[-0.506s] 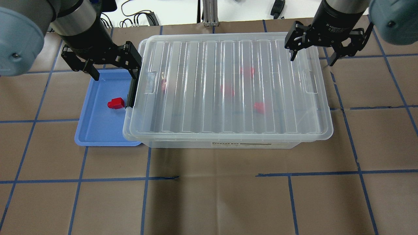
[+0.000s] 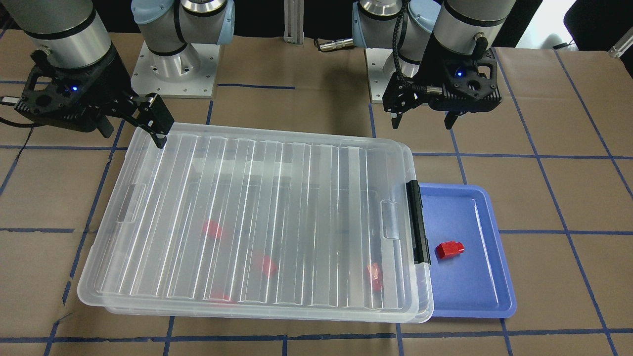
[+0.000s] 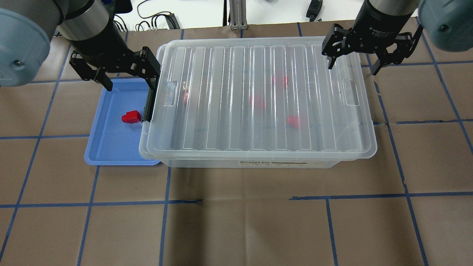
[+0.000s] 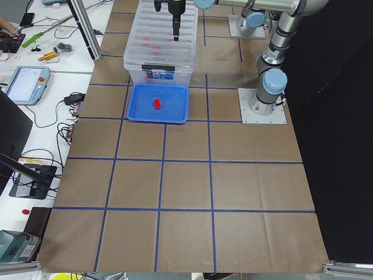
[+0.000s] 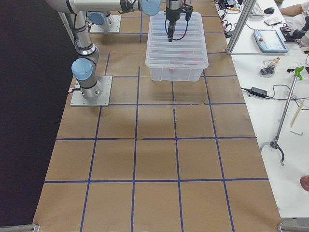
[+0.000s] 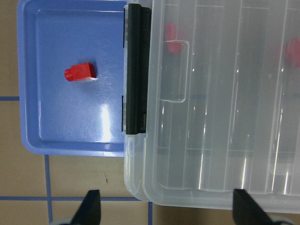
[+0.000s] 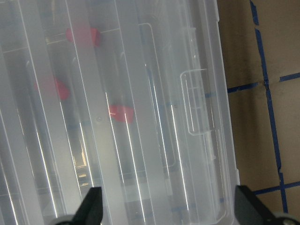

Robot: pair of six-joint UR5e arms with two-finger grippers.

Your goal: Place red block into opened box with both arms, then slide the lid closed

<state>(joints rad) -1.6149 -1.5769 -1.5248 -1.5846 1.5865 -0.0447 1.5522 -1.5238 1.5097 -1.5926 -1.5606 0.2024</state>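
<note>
One red block lies on the blue tray, left of the box; it also shows in the left wrist view. Several more red blocks show blurred inside the box. The ribbed clear lid lies over the whole box, slightly askew. The black latch bar is on the box's left end. My left gripper is open above the tray's far edge, one finger by the lid's left edge. My right gripper is open, straddling the lid's far right corner.
The blue tray is partly tucked under the box's latch end. Brown paper with blue tape lines covers the table in front of the box. Cables and an aluminium post sit beyond the far edge.
</note>
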